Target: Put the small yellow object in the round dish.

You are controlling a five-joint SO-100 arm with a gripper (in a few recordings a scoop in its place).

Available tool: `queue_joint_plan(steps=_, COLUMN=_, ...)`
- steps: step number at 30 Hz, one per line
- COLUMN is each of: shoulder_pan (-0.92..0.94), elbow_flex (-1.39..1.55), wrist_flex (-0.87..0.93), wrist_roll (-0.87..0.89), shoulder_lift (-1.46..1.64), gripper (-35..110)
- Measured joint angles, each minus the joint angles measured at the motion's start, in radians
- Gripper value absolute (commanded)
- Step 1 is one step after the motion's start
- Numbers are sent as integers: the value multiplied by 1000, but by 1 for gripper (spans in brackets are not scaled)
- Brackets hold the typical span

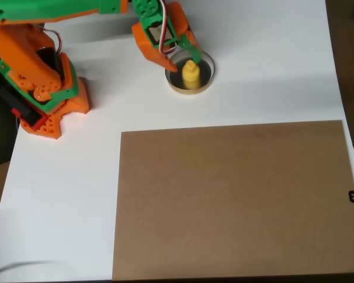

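Pincer [178,56] looks parted just wide, with the tiny bright yellow plastic piece [191,75] seen right below its tips, inside the small round cream-rimmed dish [206,82]. Piece seems already dropped off, so only a retreat across the white table [253,71] is probably needed.

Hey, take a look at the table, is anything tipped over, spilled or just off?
Nothing stands out. The yellow piece stands upright inside the dish, which sits flat on the white table. The pincer hangs over the dish's left rim in the overhead view. The brown board lies square and bare.
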Motion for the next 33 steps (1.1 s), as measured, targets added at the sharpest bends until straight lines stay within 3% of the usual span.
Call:
queue_joint_plan(steps=8, shoulder_pan=-8, elbow_flex=0, wrist_flex=11, wrist_roll=-9, shoulder_lift=3, gripper=20)
queue_joint_plan(steps=16, shoulder_pan=146, elbow_flex=-2, wrist_flex=117, wrist_roll=-123, shoulder_lift=127, gripper=22)
queue_joint_plan(steps=27, shoulder_pan=718, elbow_flex=-60, wrist_flex=141, wrist_roll=-367, shoulder_lift=256, gripper=23)
queue_joint_plan(steps=33, shoulder_pan=1014, elbow_flex=-40, wrist_flex=66, wrist_roll=-360, shoulder_lift=351, gripper=24)
